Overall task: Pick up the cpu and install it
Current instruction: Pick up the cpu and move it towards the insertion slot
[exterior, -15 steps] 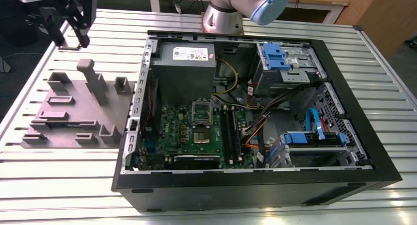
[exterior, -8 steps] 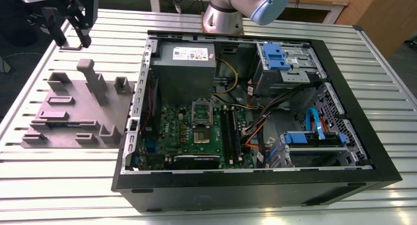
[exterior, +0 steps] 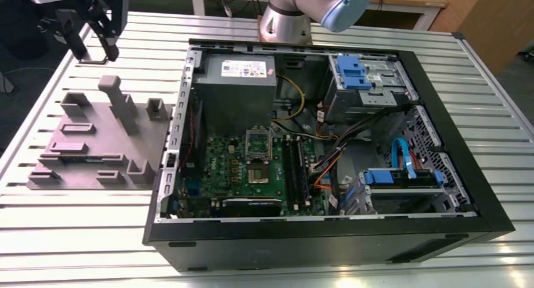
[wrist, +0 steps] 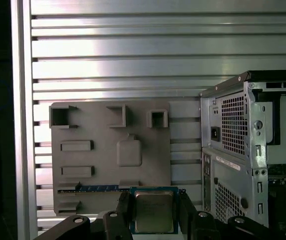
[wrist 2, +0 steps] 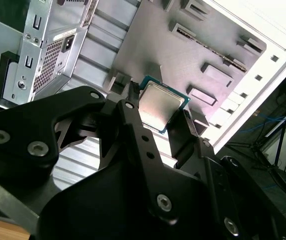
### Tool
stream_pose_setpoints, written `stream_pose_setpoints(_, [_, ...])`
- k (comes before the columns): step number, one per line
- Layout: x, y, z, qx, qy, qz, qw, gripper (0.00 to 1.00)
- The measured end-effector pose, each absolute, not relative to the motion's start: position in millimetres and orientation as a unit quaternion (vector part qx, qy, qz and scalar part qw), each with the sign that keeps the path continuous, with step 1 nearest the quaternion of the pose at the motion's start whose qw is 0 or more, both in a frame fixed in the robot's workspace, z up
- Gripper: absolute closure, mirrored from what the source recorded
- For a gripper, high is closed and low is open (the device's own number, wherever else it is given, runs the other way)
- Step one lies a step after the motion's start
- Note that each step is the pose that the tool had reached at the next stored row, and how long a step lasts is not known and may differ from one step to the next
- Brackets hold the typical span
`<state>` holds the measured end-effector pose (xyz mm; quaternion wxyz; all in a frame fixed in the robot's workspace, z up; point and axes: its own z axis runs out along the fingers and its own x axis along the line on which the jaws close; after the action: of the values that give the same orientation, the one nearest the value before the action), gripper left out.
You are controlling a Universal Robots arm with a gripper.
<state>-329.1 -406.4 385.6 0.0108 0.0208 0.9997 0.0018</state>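
On the exterior view's left, the tool [exterior: 94, 47] hangs near the grey parts tray [exterior: 92, 144], clamped on the cpu [wrist: 154, 211] by two opposite edges. Carrying it well probably means keeping the chip level and squared to the motherboard socket [exterior: 257, 173] in the open case [exterior: 334, 238], rightward.

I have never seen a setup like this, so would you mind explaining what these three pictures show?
It is one robot arm with a gripper, a two-fingered clamp. The exterior view looks from off the arm at a slatted table with an open computer case and a grey parts holder beside it. Both wrist views come from cameras riding on the arm. In them the gripper holds the cpu, a small silvery chip, clear of the holder.
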Motion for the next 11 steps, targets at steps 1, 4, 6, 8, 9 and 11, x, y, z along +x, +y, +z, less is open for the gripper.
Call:
stream_pose_setpoints(1, [-328.7, -406.4, 385.6, 0.021, 1.0, 0.002, 0.011, 0.53])
stream_pose_setpoints(4, [-327.7, -406.4, 385.5, 0.021, 1.0, 0.002, 0.011, 0.53])
stream_pose_setpoints(6, [-327.0, -406.4, 385.5, 0.021, 1.0, 0.002, 0.011, 0.53])
stream_pose_setpoints(8, [-326.2, -406.4, 385.6, 0.021, 1.0, 0.002, 0.011, 0.53])
stream_pose_setpoints(9, [-325.8, -406.4, 385.6, 0.021, 1.0, 0.002, 0.011, 0.53])
stream_pose_setpoints(11, [-324.9, -406.4, 385.6, 0.021, 1.0, 0.002, 0.011, 0.53])
